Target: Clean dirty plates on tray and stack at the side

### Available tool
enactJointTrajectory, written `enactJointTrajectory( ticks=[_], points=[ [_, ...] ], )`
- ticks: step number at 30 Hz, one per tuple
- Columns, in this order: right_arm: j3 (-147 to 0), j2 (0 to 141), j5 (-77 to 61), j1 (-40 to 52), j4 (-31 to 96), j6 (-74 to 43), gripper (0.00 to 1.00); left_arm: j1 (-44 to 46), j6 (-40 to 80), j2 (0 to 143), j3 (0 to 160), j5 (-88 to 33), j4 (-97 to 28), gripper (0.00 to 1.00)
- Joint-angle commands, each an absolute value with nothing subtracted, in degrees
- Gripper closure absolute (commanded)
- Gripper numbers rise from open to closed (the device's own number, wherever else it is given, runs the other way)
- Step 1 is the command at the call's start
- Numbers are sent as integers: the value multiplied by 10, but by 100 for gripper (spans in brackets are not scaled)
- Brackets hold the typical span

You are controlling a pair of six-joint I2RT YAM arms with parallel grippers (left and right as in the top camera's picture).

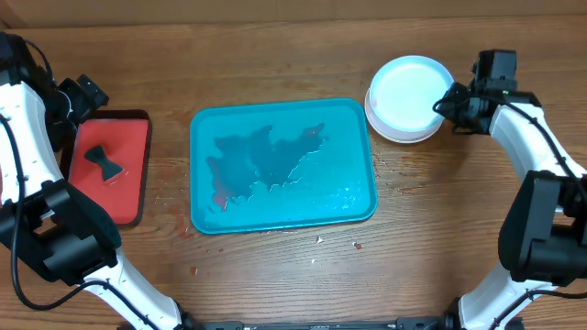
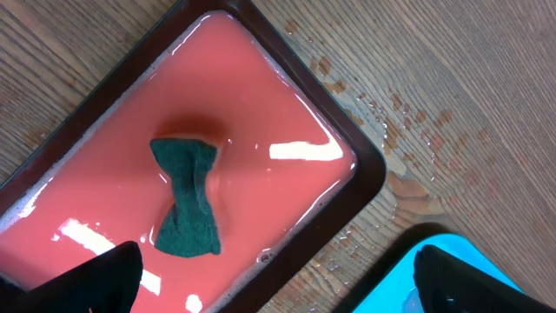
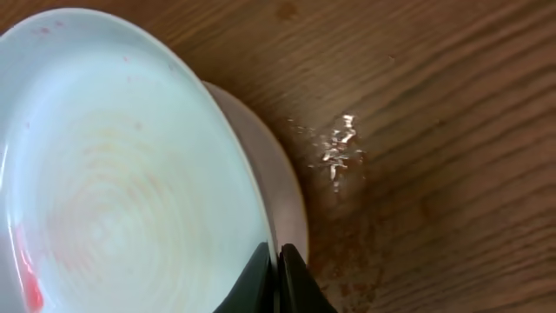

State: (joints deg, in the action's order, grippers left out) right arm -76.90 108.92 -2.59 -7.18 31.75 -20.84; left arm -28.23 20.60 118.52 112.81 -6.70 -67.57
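Starting at the right wrist: seeing the right gripper (image 3: 278, 276) closest to the lens, pinching tight on the near rim of the mint plate (image 3: 130, 165) and holding it tilted over a second plate (image 3: 287, 200) lying underneath. Spotting a red smear (image 3: 30, 287) at the mint plate's lower left edge, so probably not looking perfectly clean. Noticing water drops (image 3: 334, 148) glinting on the table (image 3: 452, 104) just beside.

Moving to the left wrist: finding the left gripper (image 2: 278, 283) hanging wide open, gripping nothing, hovering over the sponge (image 2: 187, 204) sitting in the wet red tray (image 2: 261, 87), with a corner of the blue tray (image 2: 391, 278) peeking in.

Going overhead: seeing the blue tray sitting mid-table, carrying only a puddle (image 1: 275, 160) and no plates, and the stack of plates (image 1: 408, 92) resting off its upper right corner.

Guessing at the stacking step, setting this plate onto the pile. Next up, probably lowering it flat and centred, then opening the fingers gently, watching for that wet rim slipping or dragging the pile.
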Motion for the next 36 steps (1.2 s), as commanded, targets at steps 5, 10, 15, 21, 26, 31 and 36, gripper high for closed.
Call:
enactJointTrajectory(
  ticks=[5, 10, 15, 21, 26, 31, 36],
  points=[
    [-764, 1075, -1, -71, 303, -249, 62, -284, 199, 1181, 1131, -71, -675, 0],
    [-765, 1074, -49, -71, 316, -249, 34, -284, 199, 1181, 1131, -71, -675, 0],
    [-766, 1037, -102, -71, 341, -249, 19, -284, 199, 1181, 1131, -71, -675, 0],
    [-766, 913, -101, -68, 407, -237, 0, -284, 199, 1181, 1131, -71, -675, 0],
    [-766, 811, -96, -51, 488, -221, 0, -284, 199, 1181, 1131, -71, -675, 0],
    [-766, 752, -96, -18, 576, -221, 0, -284, 199, 1181, 1131, -71, -675, 0],
    [-766, 740, -104, 10, 671, -222, 0, -284, 199, 1181, 1131, -71, -675, 0]
  ],
)
